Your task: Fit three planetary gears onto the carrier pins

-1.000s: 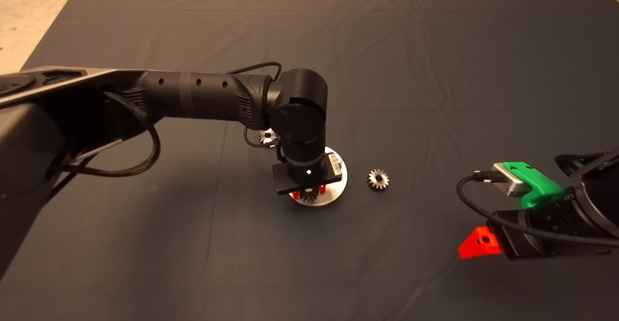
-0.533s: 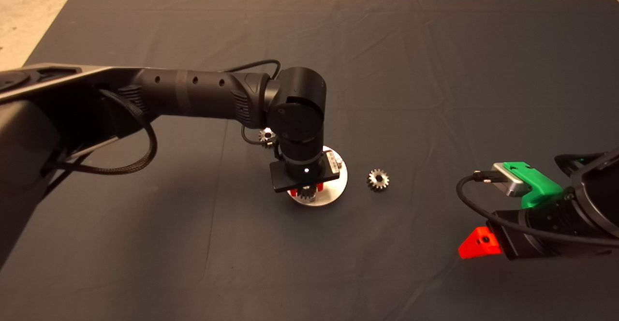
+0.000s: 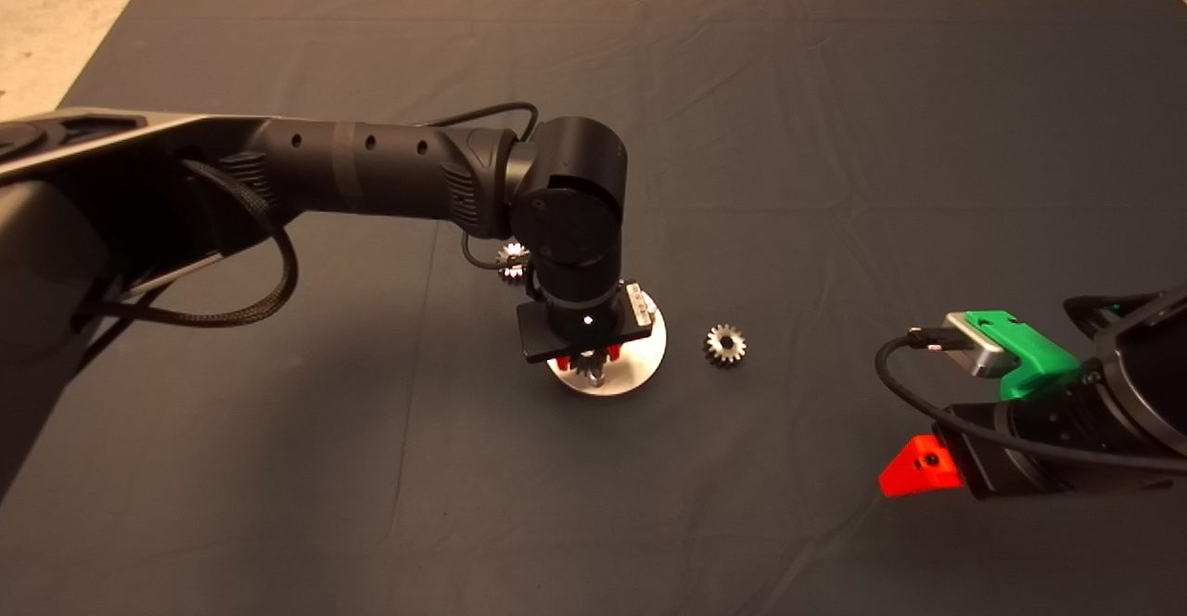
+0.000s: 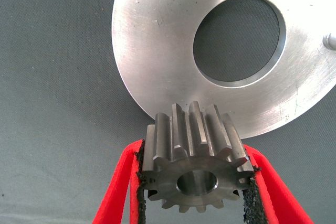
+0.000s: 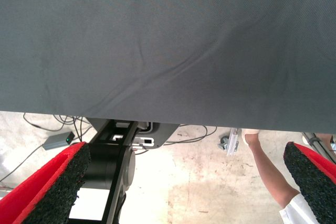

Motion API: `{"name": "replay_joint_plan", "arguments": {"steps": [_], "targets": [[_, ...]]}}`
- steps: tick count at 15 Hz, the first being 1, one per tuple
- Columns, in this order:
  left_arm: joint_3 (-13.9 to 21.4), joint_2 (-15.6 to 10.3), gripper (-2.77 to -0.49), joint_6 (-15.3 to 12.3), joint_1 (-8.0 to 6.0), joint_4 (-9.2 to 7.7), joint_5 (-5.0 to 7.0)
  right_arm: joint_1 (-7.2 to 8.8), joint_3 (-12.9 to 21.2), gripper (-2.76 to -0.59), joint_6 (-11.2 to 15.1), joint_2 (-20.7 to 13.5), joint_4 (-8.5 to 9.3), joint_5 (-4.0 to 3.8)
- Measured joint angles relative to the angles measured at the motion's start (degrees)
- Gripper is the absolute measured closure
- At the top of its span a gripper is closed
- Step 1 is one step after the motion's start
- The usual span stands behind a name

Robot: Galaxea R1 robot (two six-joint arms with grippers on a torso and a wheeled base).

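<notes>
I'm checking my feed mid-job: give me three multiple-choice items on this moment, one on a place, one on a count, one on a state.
1. Where is the left gripper?
A. over the disc's edge
B. parked lower right
C. off the mat

2. How many gears lie loose on the mat?
A. none
B. two
C. three

3. The right gripper is:
A. shut on a gear
B. open, empty
C. out of view

Answers:
1 A, its gear hangs at the rim of the disc.
2 B, one right of the disc, one beside the left arm.
3 B, its pads stand wide apart.
</notes>
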Motion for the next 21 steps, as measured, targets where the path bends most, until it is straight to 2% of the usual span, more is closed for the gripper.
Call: {"name": "replay_joint_plan", "arguments": {"steps": [21], "targets": [[0.2, 0.49, -0.86, 0.0, 0.18, -0.09, 0.0, 0.0, 0.0, -2.76, 0.0, 0.0, 0.02, 0.0]]}}
